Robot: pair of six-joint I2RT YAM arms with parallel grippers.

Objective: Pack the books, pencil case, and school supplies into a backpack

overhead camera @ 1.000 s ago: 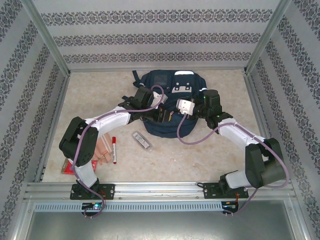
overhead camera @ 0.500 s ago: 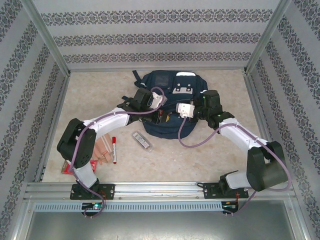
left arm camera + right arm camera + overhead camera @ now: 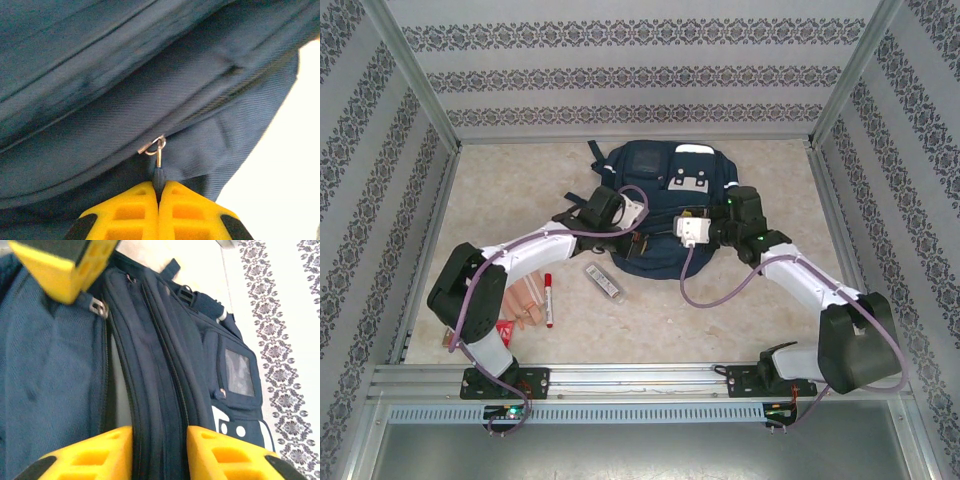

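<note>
The navy backpack lies flat at the back middle of the table. My left gripper is shut on the dark zip pull at the bag's near edge, and one of its yellow fingers also shows in the right wrist view. My right gripper stands open, its fingers on either side of the bag's zipped rim. On the table left of the bag lie the clear pencil case, the red-capped marker, the peach wood pieces and the red packet. The books are out of view.
Patterned walls with metal posts close in the table on three sides. A metal rail runs along the near edge by the arm bases. Purple cables loop from both wrists over the table in front of the bag.
Both wrists have shifted a little over the bag's near edge, and the gap at its mouth looks narrower. The right jaws have come apart.
</note>
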